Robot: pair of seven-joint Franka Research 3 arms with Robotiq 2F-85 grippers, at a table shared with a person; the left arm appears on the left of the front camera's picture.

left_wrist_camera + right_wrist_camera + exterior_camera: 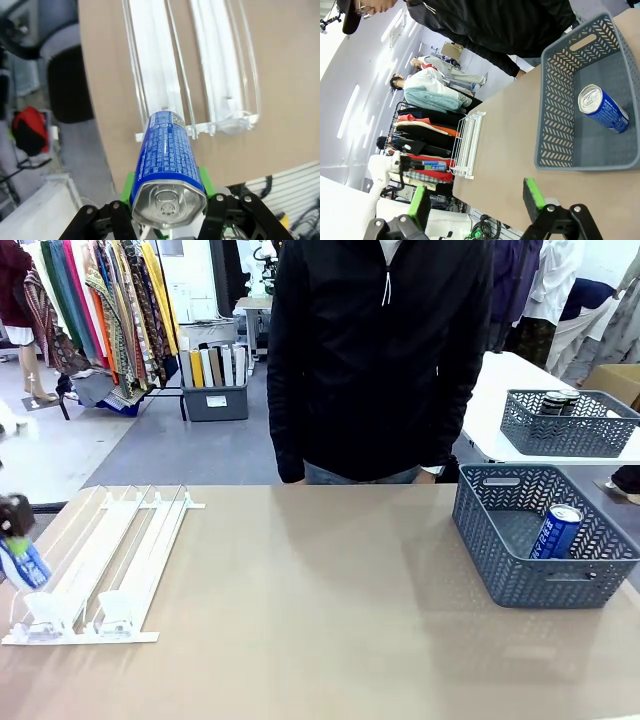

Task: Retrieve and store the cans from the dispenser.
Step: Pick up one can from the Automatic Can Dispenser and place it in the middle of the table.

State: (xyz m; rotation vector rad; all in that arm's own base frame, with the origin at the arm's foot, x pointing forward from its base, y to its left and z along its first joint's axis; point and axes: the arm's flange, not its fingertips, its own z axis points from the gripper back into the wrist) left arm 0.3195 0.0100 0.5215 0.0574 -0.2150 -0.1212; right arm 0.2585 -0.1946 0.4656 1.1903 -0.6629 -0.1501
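The left gripper point(167, 200) pinches a blue can point(167, 165) off the table's left edge, beside the dispenser point(100, 565). The right gripper point(477, 200) is spread; another can point(556, 531) lies in the basket point(500, 570) at the right edge.

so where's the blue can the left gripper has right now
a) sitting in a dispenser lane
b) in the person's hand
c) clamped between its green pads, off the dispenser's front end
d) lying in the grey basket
c: in the left wrist view the left gripper has its green pads pressed on either side of a blue can, held just off the front end of the dispenser; a different blue can lies in the basket.
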